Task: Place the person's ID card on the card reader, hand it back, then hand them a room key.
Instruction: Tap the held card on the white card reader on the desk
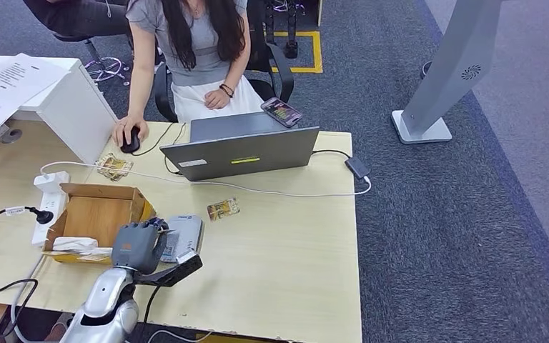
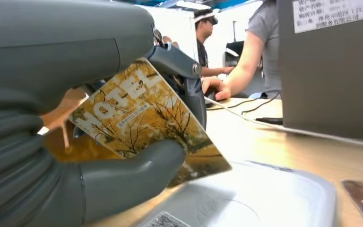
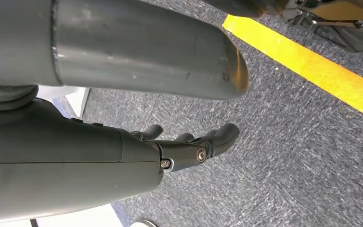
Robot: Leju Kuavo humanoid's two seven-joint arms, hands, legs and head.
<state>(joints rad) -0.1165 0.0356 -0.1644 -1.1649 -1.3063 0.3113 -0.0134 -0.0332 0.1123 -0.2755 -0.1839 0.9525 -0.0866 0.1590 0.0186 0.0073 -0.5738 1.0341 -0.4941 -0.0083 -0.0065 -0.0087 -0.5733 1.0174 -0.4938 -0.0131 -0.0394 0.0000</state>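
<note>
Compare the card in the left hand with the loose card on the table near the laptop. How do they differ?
The held card is pinched in the left hand and tilted above the white card reader; the loose card lies flat on the table, untouched. The held card's "MOTEL" print is readable in the left wrist view; the loose card's print is too small to read. Both show a yellow-brown picture.

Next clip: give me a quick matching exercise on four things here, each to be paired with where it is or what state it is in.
Things:
1. MOTEL card
2. card reader
3. cardboard box
4. right hand

Places or states:
A. white, flat on the table beside the left hand
B. empty, fingers apart, hanging over grey carpet
C. held in the left hand
D. open, on the table near the power strip

Pairs: 1-C, 2-A, 3-D, 4-B
</note>
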